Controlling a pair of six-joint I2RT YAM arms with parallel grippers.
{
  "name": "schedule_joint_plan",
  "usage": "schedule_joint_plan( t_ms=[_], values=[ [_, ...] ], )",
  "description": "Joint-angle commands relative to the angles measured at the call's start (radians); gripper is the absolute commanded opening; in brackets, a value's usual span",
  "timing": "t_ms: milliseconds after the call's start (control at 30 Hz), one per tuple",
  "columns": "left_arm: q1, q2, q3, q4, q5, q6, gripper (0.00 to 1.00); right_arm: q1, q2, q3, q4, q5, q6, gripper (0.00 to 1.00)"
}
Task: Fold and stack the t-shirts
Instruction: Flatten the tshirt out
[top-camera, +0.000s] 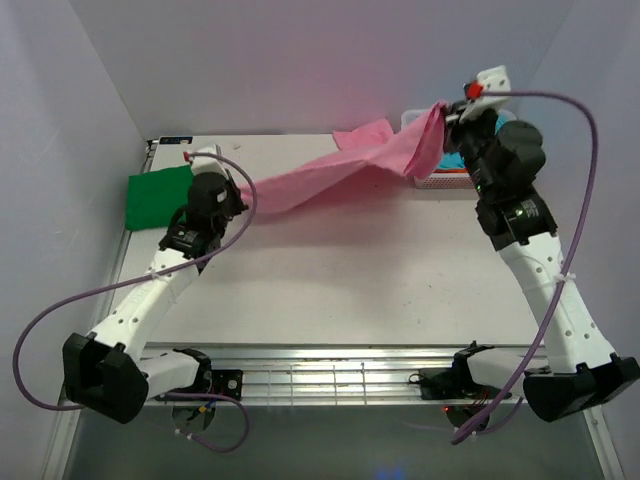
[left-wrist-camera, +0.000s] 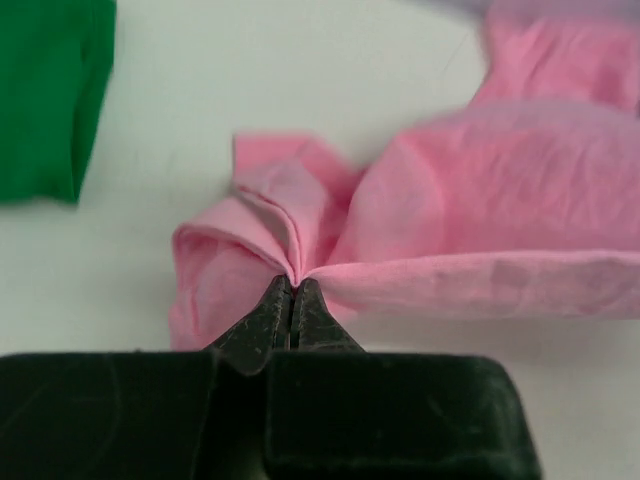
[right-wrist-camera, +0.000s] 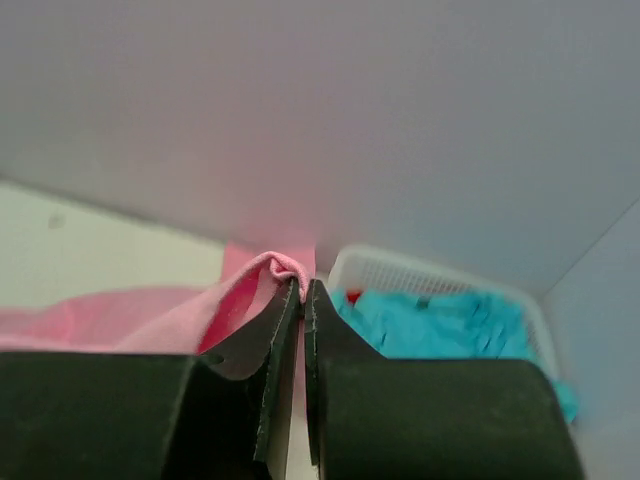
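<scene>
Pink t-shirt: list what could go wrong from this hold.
1. The left gripper and right gripper each pinch only a small bunch of the pink t-shirt; if pulled tighter, an end may slip out.
2. The cloth hangs twisted between them, so it may land creased.
3. It hangs close by the white basket and could snag on it.

The left arm (top-camera: 150, 290) and right arm (top-camera: 560, 300) have white link shells with small dark holes, black joint housings and black base blocks. A lilac cable (top-camera: 596, 150) loops back from behind each gripper. The fingers (left-wrist-camera: 270, 315) are black, wedge-shaped and thin-tipped. A red part (top-camera: 474, 90) sits behind the right gripper (right-wrist-camera: 302, 288).
</scene>
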Motion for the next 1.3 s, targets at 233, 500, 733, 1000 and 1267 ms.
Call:
schedule_joint_plan(
  t_ms=[233, 500, 733, 1000, 1267],
  values=[
    [-0.050, -0.006, -0.393, -0.030, 0.034, -0.226, 0.00, 0.048, -0.286, -0.573, -0.236, -0.073, 0.182, 0.08],
    [-0.166, -0.041, -0.392, -0.243, 0.022, -0.316, 0.00, 0.066, -0.378, -0.478, -0.654, -0.068, 0.290, 0.08],
    [-0.284, 0.097, -0.305, -0.484, -0.076, -0.447, 0.27, 0.066, -0.387, -0.451, -0.894, -0.105, 0.343, 0.25],
    [-0.465, 0.042, -0.133, -0.646, -0.248, -0.587, 0.69, 0.066, -0.462, -0.291, -0.942, -0.139, 0.349, 0.84],
    [-0.349, 0.080, -0.094, -0.332, -0.479, -0.381, 0.19, 0.066, -0.422, -0.428, -0.781, -0.257, 0.340, 0.78]
  ],
)
